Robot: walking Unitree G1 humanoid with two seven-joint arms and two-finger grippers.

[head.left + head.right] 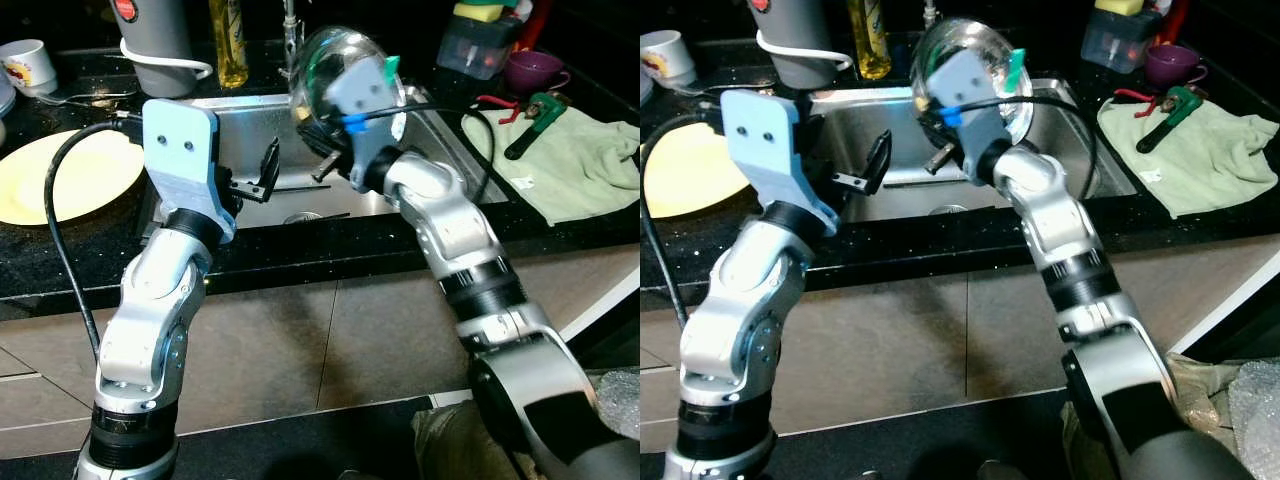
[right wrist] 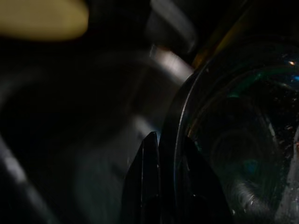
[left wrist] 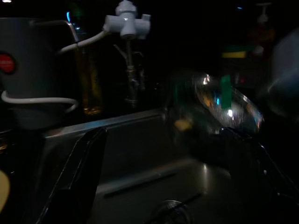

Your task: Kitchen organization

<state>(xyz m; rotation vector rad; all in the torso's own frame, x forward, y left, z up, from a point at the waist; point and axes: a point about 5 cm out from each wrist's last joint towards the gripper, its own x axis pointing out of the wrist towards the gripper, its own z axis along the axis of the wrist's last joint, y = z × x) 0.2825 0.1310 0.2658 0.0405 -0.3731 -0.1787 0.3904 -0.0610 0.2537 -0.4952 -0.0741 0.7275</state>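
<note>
Right gripper [image 2: 170, 186] clamped on glass bowl [image 1: 325, 62] rim above sink [image 1: 250, 120], left gripper [image 1: 262, 178] parted

My left arm [image 1: 150, 320] bends up from low on the left, and its wrist points to the far side. My left gripper [image 1: 262, 172] sits out in front with its two black fingers spread apart and nothing between them. My right arm [image 1: 470, 260] comes up from the near right and leans to the left and far. My right gripper [image 2: 163, 182] has its fingers pinched tight on the rim of the glass bowl [image 1: 330, 62], one finger each side, holding it up and tipped.
</note>
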